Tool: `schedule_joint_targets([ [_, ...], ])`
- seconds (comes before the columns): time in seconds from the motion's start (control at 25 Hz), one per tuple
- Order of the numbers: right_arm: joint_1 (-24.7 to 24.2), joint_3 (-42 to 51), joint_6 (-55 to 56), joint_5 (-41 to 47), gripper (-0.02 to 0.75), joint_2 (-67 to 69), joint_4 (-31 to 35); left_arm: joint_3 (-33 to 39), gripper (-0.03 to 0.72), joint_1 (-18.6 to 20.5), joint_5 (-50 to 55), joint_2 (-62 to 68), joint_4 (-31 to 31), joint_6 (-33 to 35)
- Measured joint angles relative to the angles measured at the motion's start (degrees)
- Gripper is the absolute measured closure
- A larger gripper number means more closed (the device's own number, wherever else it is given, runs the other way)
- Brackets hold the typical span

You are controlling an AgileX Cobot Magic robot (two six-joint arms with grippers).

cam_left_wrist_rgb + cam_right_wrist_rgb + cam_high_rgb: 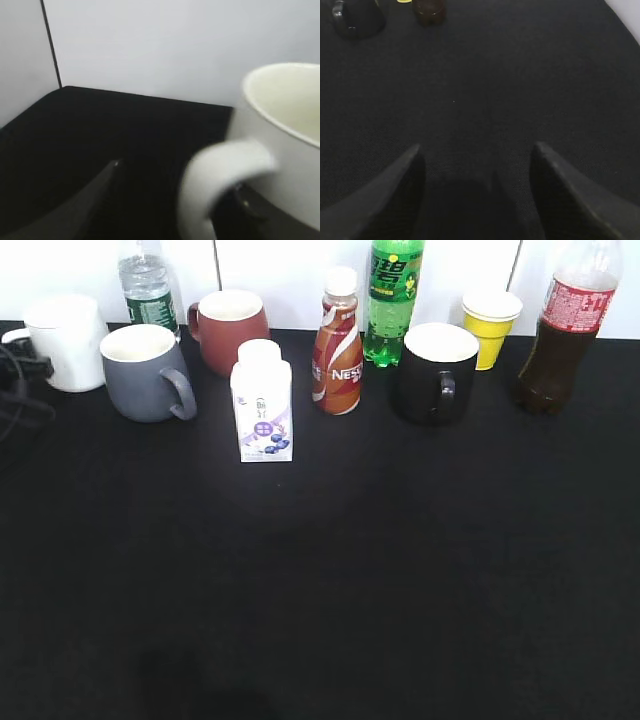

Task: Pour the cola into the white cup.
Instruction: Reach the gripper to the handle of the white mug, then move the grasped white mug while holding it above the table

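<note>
Looking along the black table, I see the cola upright at the far right, just beside the yellow cup, and the white cup at the far left next to the grey mug. My left gripper sits at that cup's handle, one finger beside it and the other behind the loop; I cannot tell whether it grips. My right gripper hangs spread over bare tabletop.

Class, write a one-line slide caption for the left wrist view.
Left claw straddles the white cup's handle on the black table, wall behind.
</note>
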Motion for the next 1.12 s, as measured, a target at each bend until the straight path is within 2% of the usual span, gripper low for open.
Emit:
schedule_joint_targets([
  [0.08, 0.0, 0.0, 0.0, 0.0, 0.238, 0.0, 0.0, -3.79, 0.311, 0.36, 1.62, 2.19, 0.07, 0.0],
  [0.12, 0.0, 0.0, 0.0, 0.0, 0.238, 0.0, 0.0, -5.66, 0.371, 0.36, 2.55, 3.18, 0.18, 0.0],
  [0.2, 0.0, 0.0, 0.0, 0.0, 0.238, 0.0, 0.0, -8.05, 0.582, 0.36, 3.04, 4.91, 2.79, 0.0],
  [0.24, 0.0, 0.0, 0.0, 0.0, 0.238, 0.0, 0.0, -8.38, 0.613, 0.47, 2.77, 5.15, 4.32, 0.0],
  [0.44, 0.0, 0.0, 0.0, 0.0, 0.238, 0.0, 0.0, -7.11, 0.622, 1.43, 2.67, 3.55, 3.66, 0.41],
  [0.52, 0.0, 0.0, 0.0, 0.0, 0.238, 0.0, 0.0, -2.75, 0.623, 2.14, 2.6, -2.43, 3.21, 0.95],
  [0.64, 0.0, 0.0, 0.0, 0.0, 0.238, 0.0, 0.0, 8.93, 0.624, 1.83, -0.47, -15.96, 3.07, 0.95],
  [0.72, 0.0, 0.0, 0.0, 0.0, 0.238, 0.0, 0.7, 18.63, 0.624, -0.71, -0.62, -27.01, 3.32, 0.99],
  [0.8, 0.0, 0.0, 0.0, 0.0, 0.238, 0.0, 1.32, 28.06, 0.625, -5.21, -0.29, -37.99, 3.47, 0.99],
  [0.96, 0.0, -0.87, 0.0, -2.35, 0.238, 1.97, 1.19, 36.68, 0.625, -15.09, 6.45, -51.54, 3.72, 0.99],
  [1.0, 0.0, -1.15, 0.0, -6.67, 0.238, 4.7, 1.25, 37.41, 0.626, -17.38, 7.41, -52.22, 3.72, 0.99],
  [1.12, 0.0, 1.24, 0.0, -34.64, 0.232, 15.71, 2.53, 37.73, 0.626, -21.31, 9.92, -51.95, 4.34, 0.99],
])
